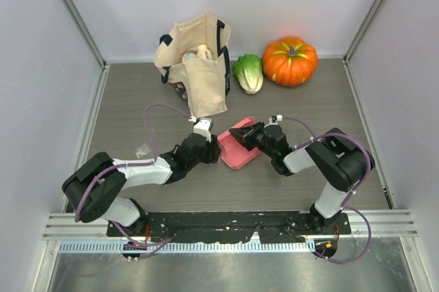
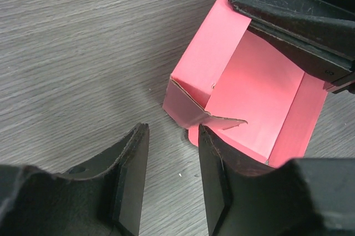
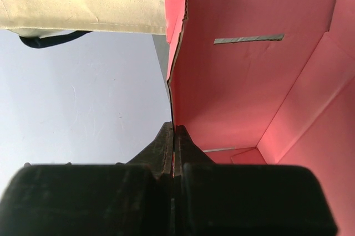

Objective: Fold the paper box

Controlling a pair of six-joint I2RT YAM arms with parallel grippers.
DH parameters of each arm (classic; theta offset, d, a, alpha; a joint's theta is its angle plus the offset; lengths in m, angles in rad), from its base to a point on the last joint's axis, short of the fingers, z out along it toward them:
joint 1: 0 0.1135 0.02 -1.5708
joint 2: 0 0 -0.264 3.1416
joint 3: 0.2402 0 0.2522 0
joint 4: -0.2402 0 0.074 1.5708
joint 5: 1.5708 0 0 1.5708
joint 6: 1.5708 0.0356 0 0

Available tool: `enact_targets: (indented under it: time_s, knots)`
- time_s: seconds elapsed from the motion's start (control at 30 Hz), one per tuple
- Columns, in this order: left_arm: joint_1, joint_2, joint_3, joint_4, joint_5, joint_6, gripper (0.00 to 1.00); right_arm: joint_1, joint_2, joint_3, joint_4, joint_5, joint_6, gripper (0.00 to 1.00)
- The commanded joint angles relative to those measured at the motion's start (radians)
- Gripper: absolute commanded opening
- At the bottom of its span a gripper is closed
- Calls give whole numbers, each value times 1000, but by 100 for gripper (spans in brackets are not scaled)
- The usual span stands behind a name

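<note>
Grey wood-grain table [image 1: 123,100] enclosed by plain white walls [image 1: 240,4]

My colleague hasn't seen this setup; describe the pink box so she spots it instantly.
From the orange pumpkin at the table's far side, come nearer. The paper box lies between the left gripper and the right gripper, which pinches its wall. It is the only pink thing: thin card, half folded.

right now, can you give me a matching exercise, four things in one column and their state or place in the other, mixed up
1 left gripper
2 right gripper
3 paper box
4 pumpkin

a orange, at the back beside the cabbage
b jaws apart, holding nothing
c pink, partly folded, top open
d shut on the paper box's wall

Pairs: 1-b, 2-d, 3-c, 4-a
</note>
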Motion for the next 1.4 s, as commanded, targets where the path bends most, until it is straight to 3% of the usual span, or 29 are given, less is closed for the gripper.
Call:
enact_targets:
  time_s: [0.0,0.2,0.5,0.73,0.9,1.1,1.13,1.17,1.27,1.37]
  knots:
    - [-24,-8,21,83,-107,18,44,-3,4,-15,15,14,0,1]
    - [-59,56,67,101,-254,36,32,-3,13,-19,30,14,44,1]
    - [-116,140,107,159,-385,58,37,-1,47,-18,56,1,113,1]
    - [-132,220,173,106,-561,15,24,-1,29,-35,38,12,136,1]
    - [-145,275,266,-15,-694,-28,27,0,33,-35,36,1,161,1]
    - [-145,357,380,-184,-782,-109,15,6,29,-32,28,-9,196,1]
    - [-145,370,435,-227,-812,-120,5,8,27,-32,24,-8,202,1]
    - [-144,409,469,-349,-834,-176,2,14,26,-30,21,-6,207,1]
    - [-133,464,558,-526,-863,-244,0,34,4,-33,2,23,225,1]
    - [-130,469,570,-575,-871,-294,0,52,-16,-32,-50,78,247,1]
